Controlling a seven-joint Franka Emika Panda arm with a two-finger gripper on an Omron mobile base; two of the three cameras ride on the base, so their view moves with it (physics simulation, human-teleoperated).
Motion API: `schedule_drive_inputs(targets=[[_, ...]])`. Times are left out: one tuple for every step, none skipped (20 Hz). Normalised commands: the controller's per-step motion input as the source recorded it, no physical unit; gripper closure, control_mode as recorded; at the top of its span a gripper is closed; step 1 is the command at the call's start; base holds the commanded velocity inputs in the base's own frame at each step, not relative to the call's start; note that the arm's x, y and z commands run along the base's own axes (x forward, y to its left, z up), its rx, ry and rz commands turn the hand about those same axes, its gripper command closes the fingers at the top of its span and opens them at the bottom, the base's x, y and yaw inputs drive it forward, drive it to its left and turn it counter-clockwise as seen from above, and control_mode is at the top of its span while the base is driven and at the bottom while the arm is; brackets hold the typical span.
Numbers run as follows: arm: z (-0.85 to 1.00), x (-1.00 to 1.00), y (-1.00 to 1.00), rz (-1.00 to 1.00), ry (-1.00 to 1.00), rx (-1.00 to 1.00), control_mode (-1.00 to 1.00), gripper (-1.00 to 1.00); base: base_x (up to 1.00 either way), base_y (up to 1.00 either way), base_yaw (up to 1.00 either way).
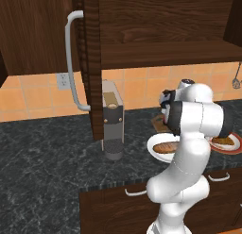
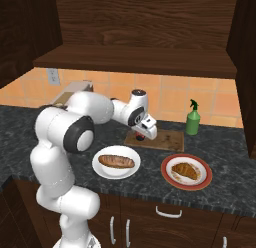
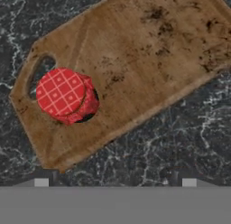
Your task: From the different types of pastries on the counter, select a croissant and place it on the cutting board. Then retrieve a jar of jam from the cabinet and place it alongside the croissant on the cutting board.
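With our gripper [image 2: 142, 132] spread and empty above the small red checked-lid jam jar [image 3: 67, 95] standing beside the hole on the flat brown wooden cutting board [image 3: 149, 51], we should lift straight clear to avoid toppling it.

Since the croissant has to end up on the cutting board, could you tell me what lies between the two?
In the right base view, only bare black counter separates the croissant, on its red-rimmed plate, from the cutting board.
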Motion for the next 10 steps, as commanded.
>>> schedule_drive_inputs(targets=[[0.00,-1.00,0.00,-0.13,0.00,0.06,-1.00,-1.00,0.00,0.00,0.00],[0.00,-1.00,0.00,-0.12,0.00,0.06,-1.00,-1.00,0.00,0.00,0.00],[0.29,-1.00,0.00,-0.10,0.00,0.09,-1.00,-1.00,0.00,0.00,0.00],[0.91,-1.00,0.00,-0.09,0.00,0.09,-1.00,-1.00,0.00,0.00,0.00],[1.00,-0.40,0.00,0.00,0.05,0.01,-1.00,-1.00,0.00,0.00,0.00],[1.00,-0.14,0.00,-0.01,0.08,0.00,-1.00,-1.00,0.00,0.00,0.00],[1.00,0.00,0.00,0.00,0.13,0.00,-1.00,-1.00,0.00,0.00,0.00],[1.00,0.00,0.05,0.00,0.13,0.00,-1.00,-1.00,0.00,0.00,0.00],[1.00,0.00,0.21,-0.05,0.11,0.00,-1.00,-1.00,0.00,0.00,0.00],[0.64,-0.09,0.38,-0.07,0.00,-0.01,-1.00,-1.00,0.00,0.00,0.00]])
